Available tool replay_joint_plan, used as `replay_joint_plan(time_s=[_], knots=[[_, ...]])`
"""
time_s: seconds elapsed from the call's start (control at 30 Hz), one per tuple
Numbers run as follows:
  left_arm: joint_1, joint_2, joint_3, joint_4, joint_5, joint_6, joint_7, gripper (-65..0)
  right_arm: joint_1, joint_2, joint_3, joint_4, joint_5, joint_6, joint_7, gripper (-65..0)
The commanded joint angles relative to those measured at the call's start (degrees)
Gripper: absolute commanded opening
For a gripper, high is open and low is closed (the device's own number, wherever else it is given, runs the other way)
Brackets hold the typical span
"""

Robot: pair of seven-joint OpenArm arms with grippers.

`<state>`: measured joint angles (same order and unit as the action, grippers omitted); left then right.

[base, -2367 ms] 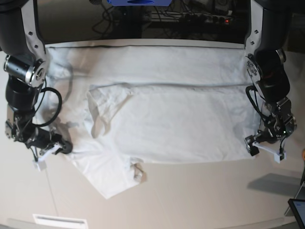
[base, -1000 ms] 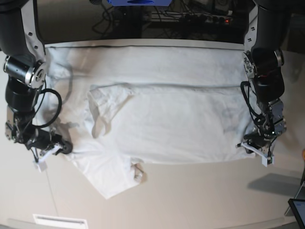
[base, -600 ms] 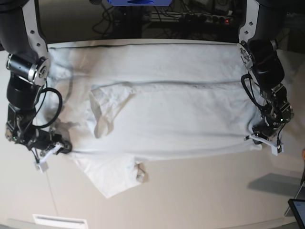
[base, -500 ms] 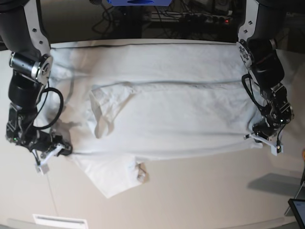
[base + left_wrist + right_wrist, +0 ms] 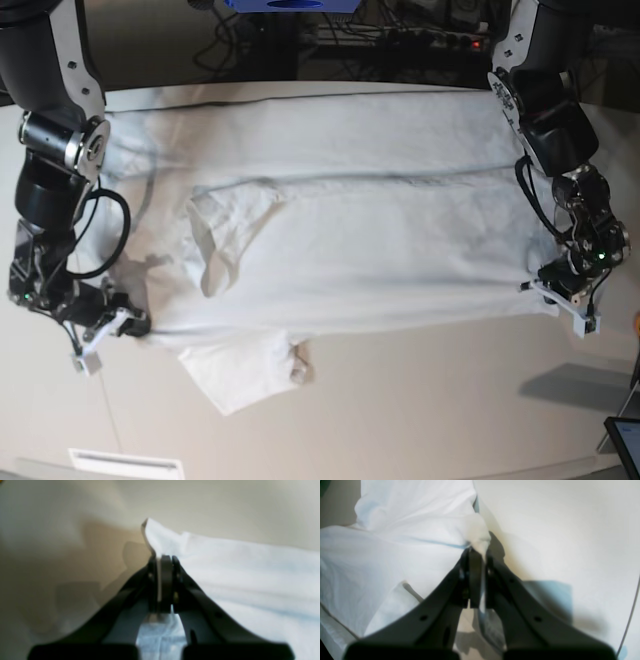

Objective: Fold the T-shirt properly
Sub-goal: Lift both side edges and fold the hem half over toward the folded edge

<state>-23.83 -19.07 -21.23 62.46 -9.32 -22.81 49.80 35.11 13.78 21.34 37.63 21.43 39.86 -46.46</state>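
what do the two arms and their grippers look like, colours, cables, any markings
Both arms are black with white plates dotted by small holes and a silver ring joint near the elbow. Loose black cables loop beside each forearm. The left gripper and right gripper have slim matte black fingers with small screw holes, and black tips in the base view. A small green light glows near each wrist. No lettering is visible.

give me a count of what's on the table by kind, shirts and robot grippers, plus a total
T-shirt: 1
Grippers: 2, the left gripper and the right gripper, each shut on the shirt's near edge
Total: 3
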Motion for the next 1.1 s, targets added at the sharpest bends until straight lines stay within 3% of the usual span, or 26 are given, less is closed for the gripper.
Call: replay_joint_plan(time_s=[0.0,0.27,0.5,0.9,1.07], knots=[[-1.8,-1.3,-0.2,1.8,-0.4,-0.4,-0.8,-65.0,2.2,1.2,0.2,1.1,0.9,0.1,1.2,-65.0],[-2.8,-1.2,-0.2,1.9,-0.4,-0.4,-0.6,-65.0,1.4,2.1,0.3,6.5,3.6,0.1,1.1,-65.0],[-5.1,-1.1,3.9,2.1,-0.4,-0.4,-0.6,-65.0,-0.6,2.3,0.3,10.0,3.7,0.1,1.1,-65.0],[-2.5,-1.4,4.0,3.9,-0.4,-0.6,-0.4,-65.0,-4.0,4.1,0.5,18.5,3.7,0.1,-4.8,-65.0],[0.4,-1.4,4.0,10.9,-0.4,-1.9,4.2,-65.0,-5.3,4.1,0.6,18.5,3.7,0.1,-5.2,-65.0]])
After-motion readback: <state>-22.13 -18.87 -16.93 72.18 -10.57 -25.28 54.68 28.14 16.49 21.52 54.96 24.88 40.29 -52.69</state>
